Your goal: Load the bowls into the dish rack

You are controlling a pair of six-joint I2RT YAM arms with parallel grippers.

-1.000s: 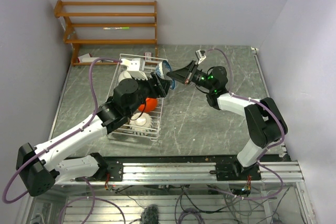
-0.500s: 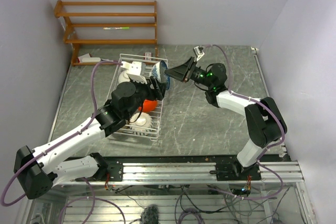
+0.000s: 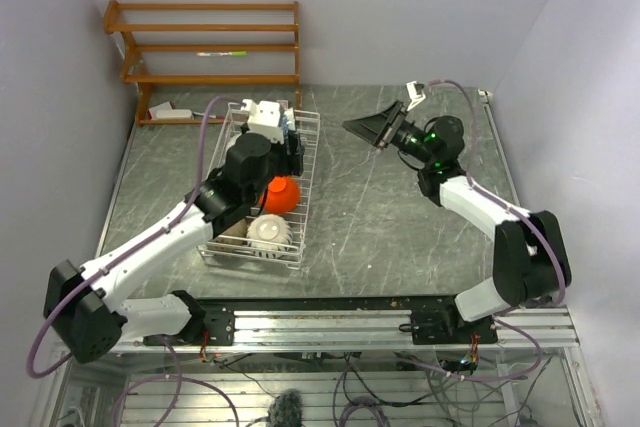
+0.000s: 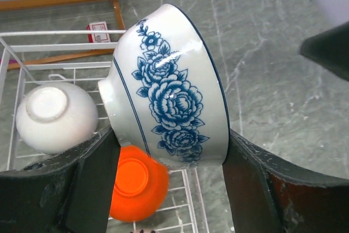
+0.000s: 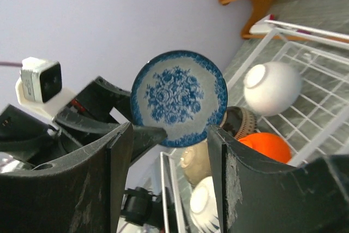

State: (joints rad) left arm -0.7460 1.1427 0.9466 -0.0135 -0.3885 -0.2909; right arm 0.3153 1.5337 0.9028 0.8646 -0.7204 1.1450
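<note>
From above, the left gripper [image 3: 288, 137] is hanging over the far end of the rack [image 3: 300, 263], which is lying on the left half of the bench and running from the far edge toward the near one. Its load is hard to make out from here. The right gripper [image 3: 352, 125] is hovering over the far middle of the bench, beside the rack's right side, with bare stone lying open toward the right edge. In the left wrist view, the fingers [image 4: 95, 170] are holding the blue bowl [image 4: 169, 85], which is tipped on its side and being pinched low down between foot side and rim side. Being glazed ceramic, it is probably stiff, slick and easy to chip, so lowering it gently looks wise. A squeeze across wall and rim seems safer than one on the curved glaze. Below it, a white bowl [image 4: 54, 115] and an orange bowl [image 4: 136, 181] are sitting mouth-down in the rack, leaving a free cell toward the far right corner. In the right wrist view, that gripper's jaws are standing wide apart and gripping nothing, framing the blue bowl's mouth. Wire sides and the neighbouring bowls are crowding the drop.
</note>
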